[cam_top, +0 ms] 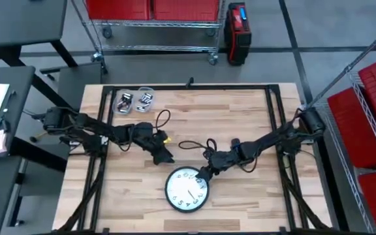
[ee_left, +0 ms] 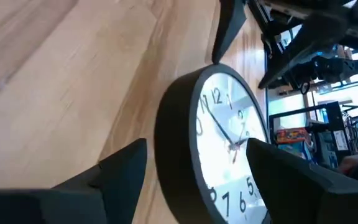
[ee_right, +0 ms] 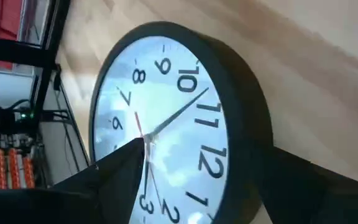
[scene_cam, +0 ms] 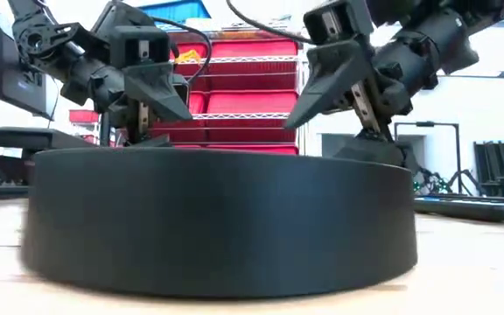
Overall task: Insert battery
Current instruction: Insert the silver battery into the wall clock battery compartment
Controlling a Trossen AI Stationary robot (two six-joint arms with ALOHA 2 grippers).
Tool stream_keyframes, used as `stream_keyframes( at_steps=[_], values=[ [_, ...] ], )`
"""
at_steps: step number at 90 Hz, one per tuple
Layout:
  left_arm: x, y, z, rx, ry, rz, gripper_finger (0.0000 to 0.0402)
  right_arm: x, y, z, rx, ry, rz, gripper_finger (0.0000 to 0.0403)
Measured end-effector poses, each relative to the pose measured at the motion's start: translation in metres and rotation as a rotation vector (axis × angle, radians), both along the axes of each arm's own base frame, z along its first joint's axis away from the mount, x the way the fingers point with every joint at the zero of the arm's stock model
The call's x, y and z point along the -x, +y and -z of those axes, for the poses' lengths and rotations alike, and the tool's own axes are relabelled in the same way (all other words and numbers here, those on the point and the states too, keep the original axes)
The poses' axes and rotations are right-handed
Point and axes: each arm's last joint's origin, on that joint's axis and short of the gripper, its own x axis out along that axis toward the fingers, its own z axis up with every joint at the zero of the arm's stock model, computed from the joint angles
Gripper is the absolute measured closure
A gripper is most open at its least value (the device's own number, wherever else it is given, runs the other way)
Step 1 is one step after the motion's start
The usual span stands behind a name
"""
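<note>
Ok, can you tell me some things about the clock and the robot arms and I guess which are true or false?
1. The clock lies face up on the table. True.
2. The left gripper is holding a battery. False: its fingers are open and empty, beside the clock.
3. The right gripper is open, right at the clock's rim. True.
4. The clock has a white rim. False: the rim is black; only the face is white.
5. Two small clear tubs sit at the table's far left corner. True.

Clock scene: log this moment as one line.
round black-rimmed wall clock: face up on wooden table | left gripper: open, beside rim | right gripper: open, at rim
</note>
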Motion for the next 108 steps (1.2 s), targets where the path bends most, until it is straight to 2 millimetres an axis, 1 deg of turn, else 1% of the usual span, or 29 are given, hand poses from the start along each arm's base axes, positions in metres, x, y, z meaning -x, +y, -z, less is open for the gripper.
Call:
stream_keyframes(
  at_steps=[9,23,30,38,46,55,62,69,78,85,94,101,108],
  values=[
    [0.0,0.0,0.001,0.017,0.019,-0.007,0.0146,0.002,-0.001,0.004,0.001,0.038,0.001,0.0133],
    [0.003,-0.002,-0.001,0.101,0.05,0.009,0.0146,0.011,-0.009,-0.012,-0.016,0.077,-0.02,0.0133],
    [0.004,-0.008,-0.008,0.116,0.078,0.024,0.0146,0.018,-0.013,-0.015,0.012,0.128,-0.033,0.0133],
    [0.005,-0.019,-0.02,0.083,0.127,0.0,0.0146,0.025,-0.017,-0.018,0.048,0.17,-0.075,0.0133],
    [0.009,-0.038,-0.032,0.026,0.218,-0.055,0.0146,0.028,-0.02,-0.017,0.074,0.188,-0.145,0.0133],
    [0.012,-0.065,-0.045,-0.004,0.316,-0.132,0.0146,0.026,-0.021,-0.014,0.08,0.174,-0.25,0.0133],
    [0.014,-0.088,-0.056,0.015,0.34,-0.212,0.0146,0.026,-0.022,-0.014,0.106,0.164,-0.286,0.0133],
    [0.014,-0.111,-0.062,0.024,0.341,-0.291,0.0146,0.026,-0.022,-0.014,0.138,0.151,-0.32,0.0133],
    [0.012,-0.139,-0.059,0.035,0.362,-0.354,0.0146,0.028,-0.023,-0.012,0.158,0.153,-0.343,0.0133],
    [0.005,-0.163,-0.055,0.022,0.364,-0.34,0.0146,0.035,-0.021,-0.003,0.157,0.176,-0.352,0.0133],
    [-0.007,-0.192,-0.047,-0.058,0.383,-0.309,0.0146,0.043,-0.018,0.006,0.161,0.212,-0.373,0.0133],
    [-0.014,-0.205,-0.043,-0.171,0.419,-0.293,0.0146,0.048,-0.015,0.01,0.168,0.216,-0.383,0.0133],
    [-0.019,-0.213,-0.042,-0.25,0.458,-0.297,0.0146,0.051,-0.011,0.013,0.186,0.21,-0.387,0.0133]
  ],
)
